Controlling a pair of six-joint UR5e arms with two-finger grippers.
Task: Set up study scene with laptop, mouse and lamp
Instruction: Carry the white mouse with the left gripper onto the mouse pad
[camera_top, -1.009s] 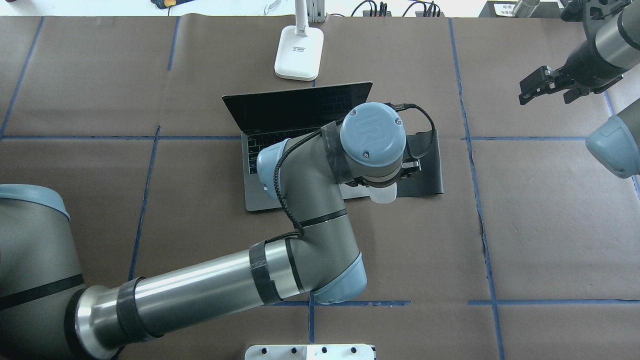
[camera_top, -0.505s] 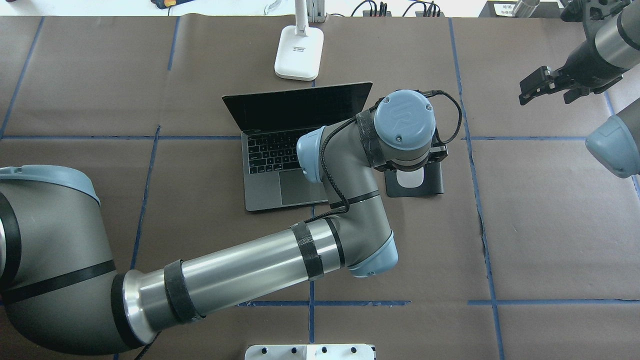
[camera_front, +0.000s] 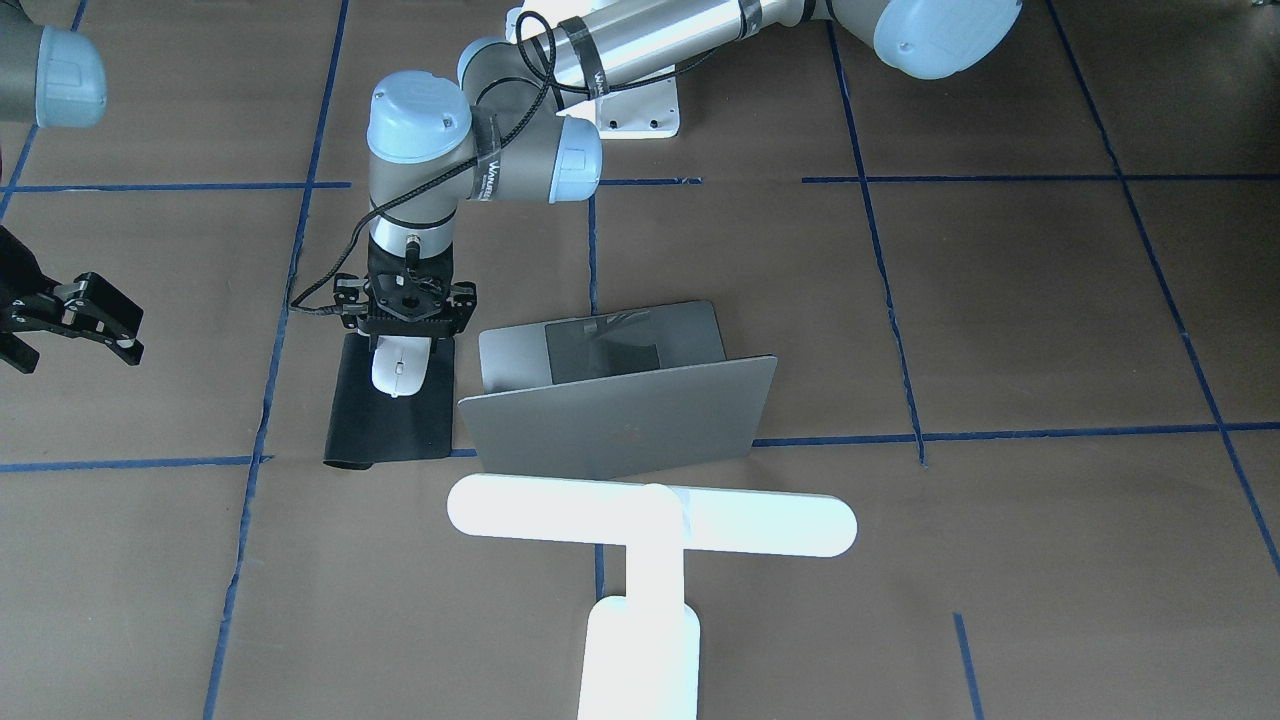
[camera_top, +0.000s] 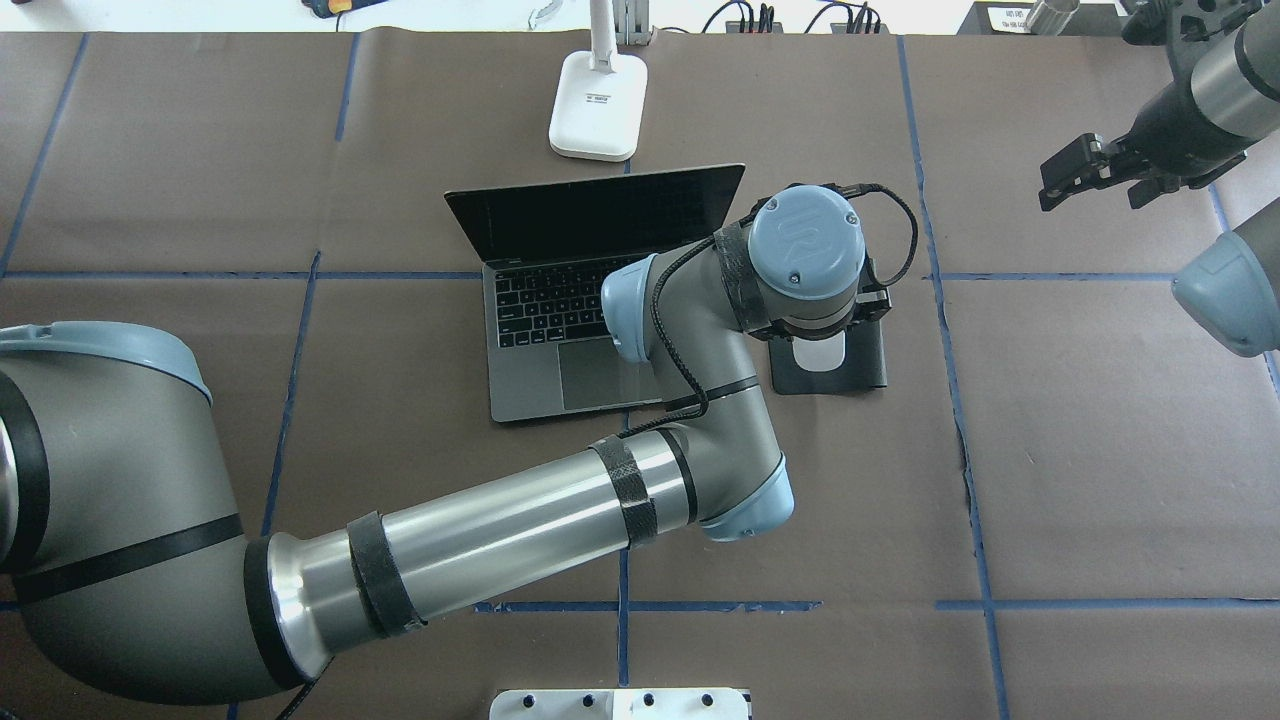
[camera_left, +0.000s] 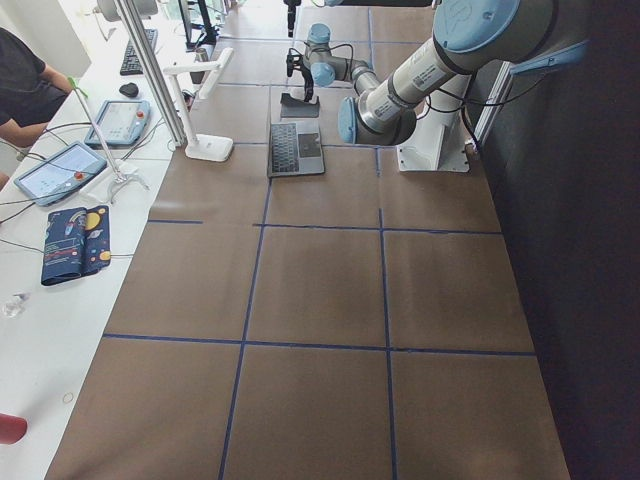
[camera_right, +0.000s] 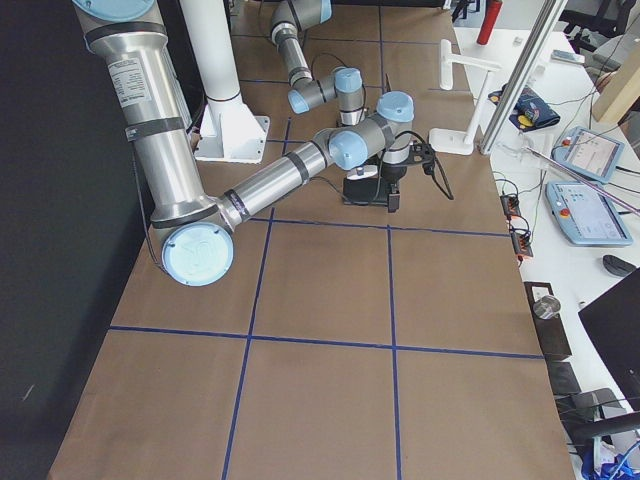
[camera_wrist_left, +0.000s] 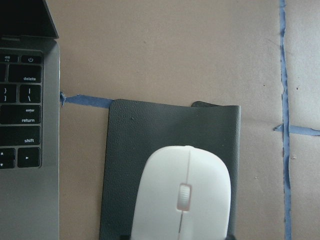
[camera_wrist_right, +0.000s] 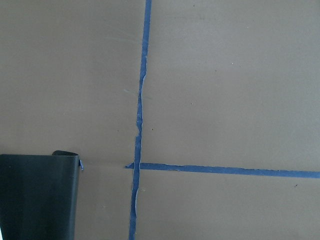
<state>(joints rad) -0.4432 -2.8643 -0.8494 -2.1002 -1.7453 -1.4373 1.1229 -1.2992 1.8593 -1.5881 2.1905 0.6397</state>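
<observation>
The white mouse (camera_wrist_left: 182, 200) lies on or just above the black mouse pad (camera_wrist_left: 150, 130), right of the laptop. My left gripper (camera_front: 403, 338) points down at a slight tilt and is shut on the mouse's (camera_front: 398, 368) near end. From overhead the wrist hides the fingers and only the mouse's end (camera_top: 820, 356) shows. The grey laptop (camera_top: 555, 345) stands open with a dark screen; its lid (camera_front: 620, 420) faces the front camera. The white lamp (camera_front: 650, 515) stands behind the laptop, with its base (camera_top: 597, 105) at the table's far edge. My right gripper (camera_top: 1075, 170) hangs open and empty at the far right.
The mouse pad (camera_top: 865, 372) has one curled corner (camera_wrist_right: 65, 154). Blue tape lines cross the brown table cover. The white bolted pedestal (camera_top: 620, 703) is at the near edge. An operators' desk with tablets (camera_left: 60, 170) runs beyond the far edge.
My left arm carried the mouse right and away from me, from the pad's near-left edge to over the pad, then settled slightly. The right arm stayed put.
</observation>
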